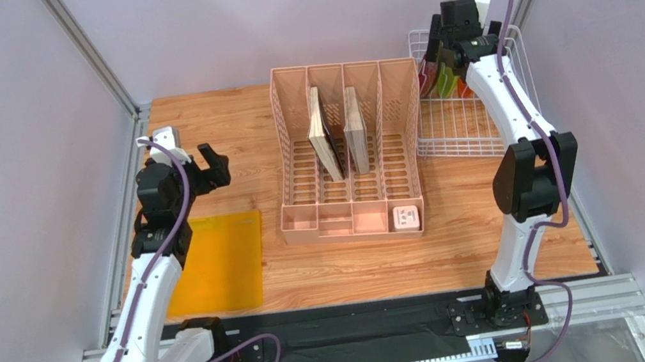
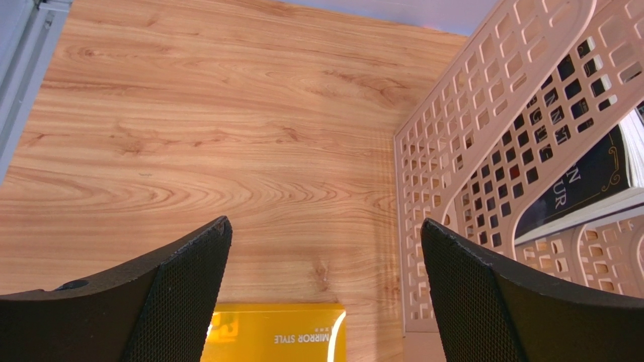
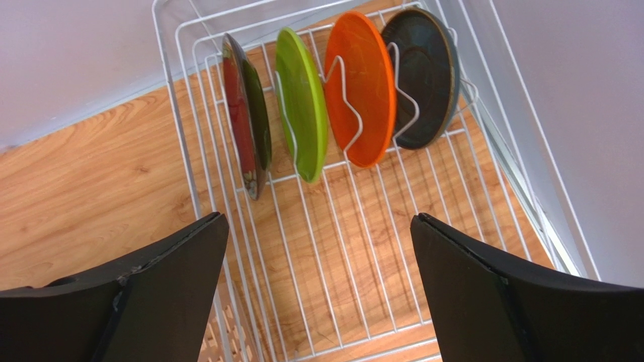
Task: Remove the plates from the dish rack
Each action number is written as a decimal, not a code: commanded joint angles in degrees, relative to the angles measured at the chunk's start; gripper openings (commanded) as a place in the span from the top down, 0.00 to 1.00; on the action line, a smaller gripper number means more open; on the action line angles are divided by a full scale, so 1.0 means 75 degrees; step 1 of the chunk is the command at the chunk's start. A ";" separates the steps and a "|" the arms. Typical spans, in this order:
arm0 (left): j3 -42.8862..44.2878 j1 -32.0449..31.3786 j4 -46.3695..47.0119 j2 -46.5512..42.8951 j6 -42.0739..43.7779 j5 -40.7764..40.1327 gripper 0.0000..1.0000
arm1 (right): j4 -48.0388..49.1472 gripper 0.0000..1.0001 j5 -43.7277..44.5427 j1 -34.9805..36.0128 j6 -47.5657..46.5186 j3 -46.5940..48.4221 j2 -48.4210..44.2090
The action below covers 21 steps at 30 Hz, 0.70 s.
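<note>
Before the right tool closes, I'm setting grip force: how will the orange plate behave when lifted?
The orange plate looks rigid, likely keeping shape. Its smooth face may slip in the right tool. Standing on edge between dish rack tines, it could roll or tip once freed.

The right gripper (image 1: 442,50) hangs over the far end of the white wire dish rack (image 1: 457,135). Right under its fingers you can catch slivers of the small upright plates (image 1: 443,81), red, green and orange, and the arm hides the rest. The left gripper (image 1: 214,164) is above the bare wooden tabletop (image 1: 219,120). The flat yellow square mat (image 1: 216,264) lies on its near side, toward its arm's base. The pink slotted plastic organizer (image 1: 355,205) stands off to its right, between the two grippers, with two tan book-like slabs (image 1: 322,132) upright inside.
</note>
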 commanded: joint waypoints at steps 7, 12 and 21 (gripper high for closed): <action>-0.0045 0.0031 0.0586 0.0262 -0.0314 0.0915 0.02 | -0.0066 0.15 -0.0963 -0.0236 0.0023 0.2064 0.1731; -0.0174 0.0031 0.0750 0.0356 -0.0420 0.0951 0.02 | -0.0182 0.26 -0.1430 -0.0446 0.0035 0.2675 0.2400; -0.0314 0.0031 0.0914 0.0473 -0.0467 0.0880 0.03 | 0.0039 0.34 -0.2264 -0.0775 0.0211 0.2758 0.3103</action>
